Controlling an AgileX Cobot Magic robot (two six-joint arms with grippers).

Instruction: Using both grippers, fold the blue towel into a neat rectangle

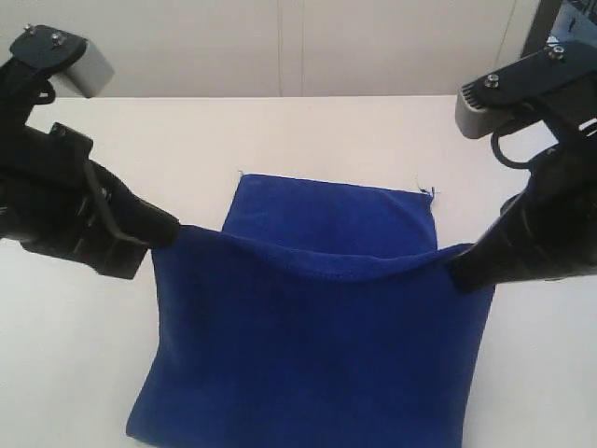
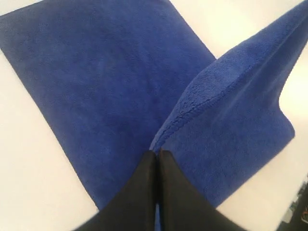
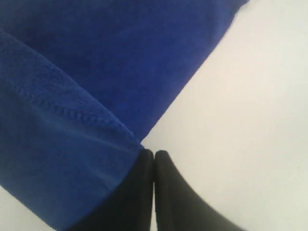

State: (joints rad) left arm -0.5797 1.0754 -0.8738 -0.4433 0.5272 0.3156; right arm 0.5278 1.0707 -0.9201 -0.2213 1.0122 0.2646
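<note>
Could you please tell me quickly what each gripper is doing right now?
Left gripper: closed, holding the blue towel by its lifted edge.
Right gripper: closed, holding the other end of that edge.

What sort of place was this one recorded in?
Most likely a robot lab workbench: a plain white table, pale wall panels behind it, and the left gripper and right gripper holding up a blue towel.
</note>
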